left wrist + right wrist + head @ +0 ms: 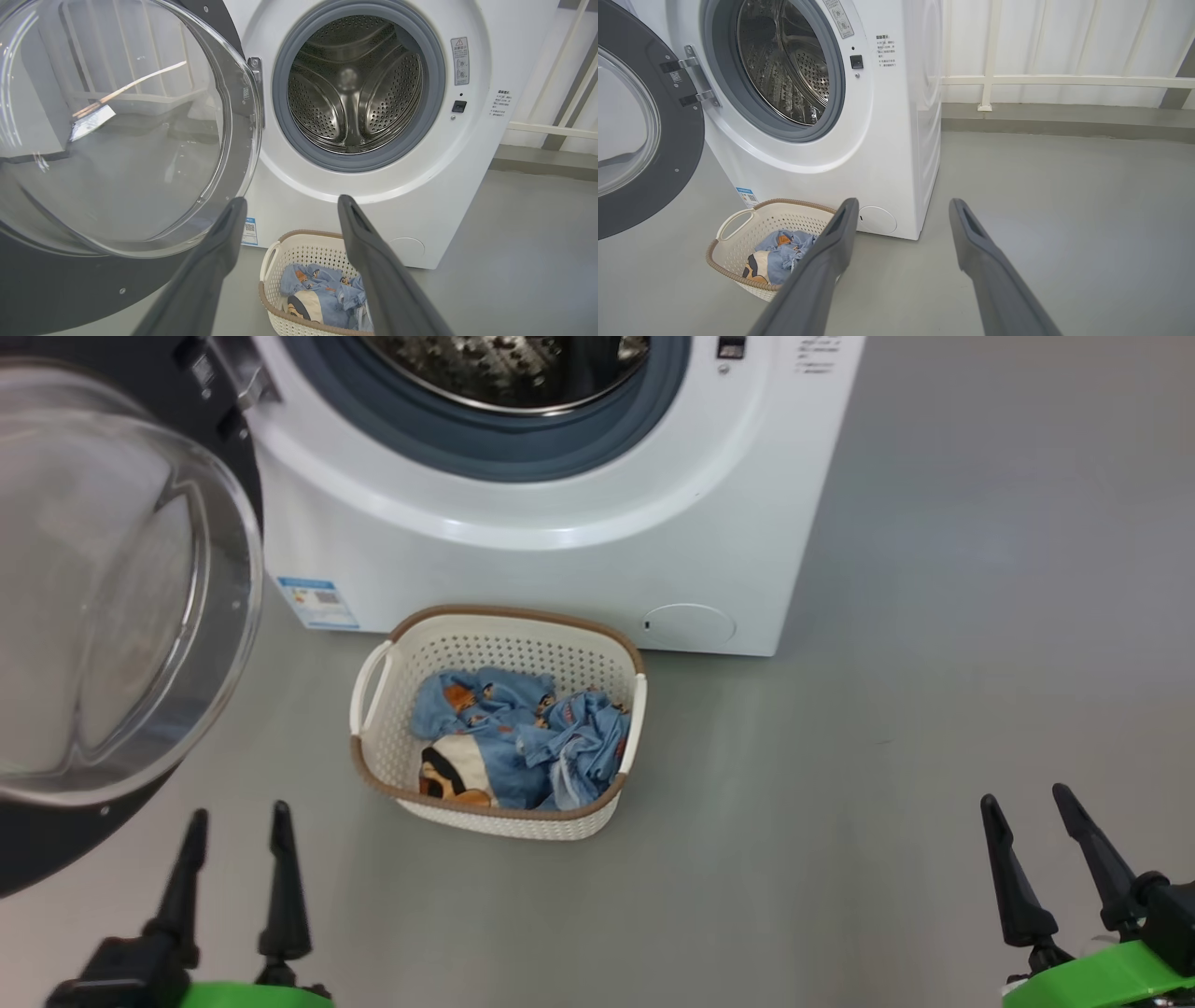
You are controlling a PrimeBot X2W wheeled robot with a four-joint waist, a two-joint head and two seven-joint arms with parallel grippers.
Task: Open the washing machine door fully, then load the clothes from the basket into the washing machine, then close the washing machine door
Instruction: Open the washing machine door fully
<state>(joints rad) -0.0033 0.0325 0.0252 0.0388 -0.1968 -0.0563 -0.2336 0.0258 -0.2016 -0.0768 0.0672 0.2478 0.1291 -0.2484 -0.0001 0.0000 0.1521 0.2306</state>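
On the grey floor (pixel 840 803), just in front of the big white front-loading washing machine (pixel 523 560), sits the small cream-white perforated plastic basket with the brown woven-look rim (pixel 504 616). The light blue printed clothes (pixel 523 737) lie bundled inside it. The large round washing machine door with the glossy black rim and clear glass bowl (pixel 112 597) stands swung out to my left. The steel perforated drum (pixel 355 88) is uncovered, so I judge the step in hand to be the first pick from the basket.

To do it well, I would come down from above onto the highest fold, with both fingers inside the rim and off the white side handles. I would bite deep so the whole bundle comes, and lift it clear of the rim before heading for the drum, or the light basket may drag or tip. Using the left arm means minding the glass bowl beside it.

My left gripper (pixel 238 817) hangs low by the door's lower edge, fingers spread wide, with nothing between them. My right gripper (pixel 1025 795) is over bare floor well apart from the basket, equally wide and empty
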